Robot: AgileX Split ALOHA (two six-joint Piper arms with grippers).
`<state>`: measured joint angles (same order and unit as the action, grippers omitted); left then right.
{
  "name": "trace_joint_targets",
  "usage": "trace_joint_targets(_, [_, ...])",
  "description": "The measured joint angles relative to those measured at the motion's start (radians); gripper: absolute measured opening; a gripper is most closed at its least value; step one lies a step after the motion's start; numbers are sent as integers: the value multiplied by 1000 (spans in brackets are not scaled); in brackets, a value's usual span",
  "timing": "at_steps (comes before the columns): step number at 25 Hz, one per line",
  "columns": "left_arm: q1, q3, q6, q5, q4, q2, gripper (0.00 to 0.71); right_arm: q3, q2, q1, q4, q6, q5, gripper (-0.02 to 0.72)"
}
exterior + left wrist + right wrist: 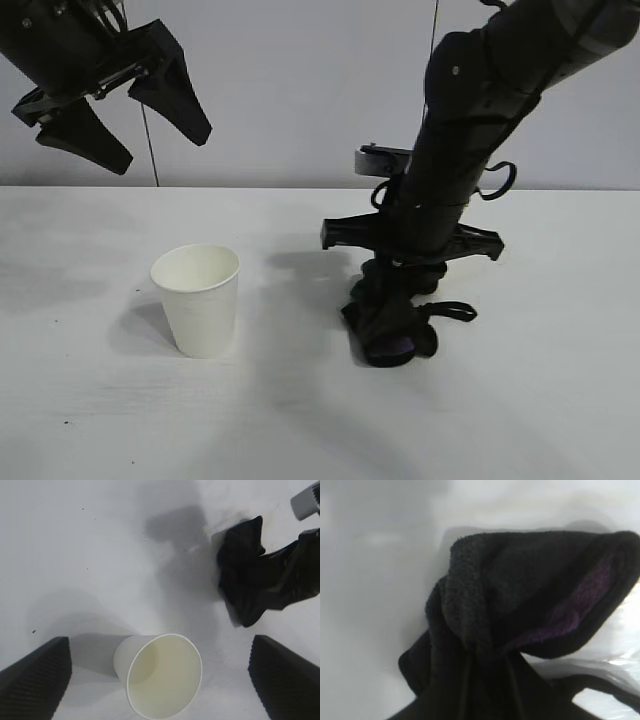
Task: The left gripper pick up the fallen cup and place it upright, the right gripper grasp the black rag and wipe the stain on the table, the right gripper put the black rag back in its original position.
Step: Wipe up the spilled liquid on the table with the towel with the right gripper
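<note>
The right tool (400, 275) is down over the black rag (392, 322), fingers pinched on the top of the bunched cloth, and the rag sits on the tabletop (520, 400) right of centre, its lower folds touching the surface. That rag looks soft and floppy: it droops under the grip, shows a purple patch in the fold, and trails a thin cord loop (452, 311) out to one side. Light stuff, I'd say, unlikely to slip from a pinch at the crown, though the loose folds may drag and the loop could snag. Over on the other side the cup (197, 299) stands upright, mouth up, well apart from the rag; thin white paper, light, easy to crush or tip, so any hold belongs around the wall, gently. The left tool (115, 105) hangs high above the cup's side of the scene, fingers spread wide and empty; from its wrist camera the cup (159, 675) sits between the two fingertips' view. The tabletop is flat, white and smooth, with faint grey smudges. No stain is visible; it may lie under the rag. Behind, a plain pale wall.
</note>
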<state>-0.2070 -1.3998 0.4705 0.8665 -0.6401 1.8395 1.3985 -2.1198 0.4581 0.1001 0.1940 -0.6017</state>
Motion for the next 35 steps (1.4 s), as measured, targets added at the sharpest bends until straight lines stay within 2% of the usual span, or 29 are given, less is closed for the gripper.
trace_joint_targets(3, [0, 0, 0, -1, 0, 0, 694, 0, 0, 25, 6, 29, 59, 88])
trace_joint_targets(6, [0, 0, 0, -2, 0, 0, 694, 0, -1, -1, -19, 72, 99, 88])
trace_joint_targets(12, [0, 0, 0, -3, 0, 0, 694, 0, -14, -125, -89, 124, 95, 88])
trace_joint_targets(17, [0, 0, 0, -3, 0, 0, 694, 0, -14, -227, -119, 123, 52, 88])
trace_joint_targets(27, [0, 0, 0, -4, 0, 0, 694, 2, -13, -326, -159, 92, 10, 88])
trace_joint_targets(32, [0, 0, 0, -4, 0, 0, 694, 3, -13, -365, -156, 92, 10, 88])
trace_joint_targets(35, [0, 0, 0, -5, 0, 0, 694, 3, -13, -356, -130, 88, 11, 88])
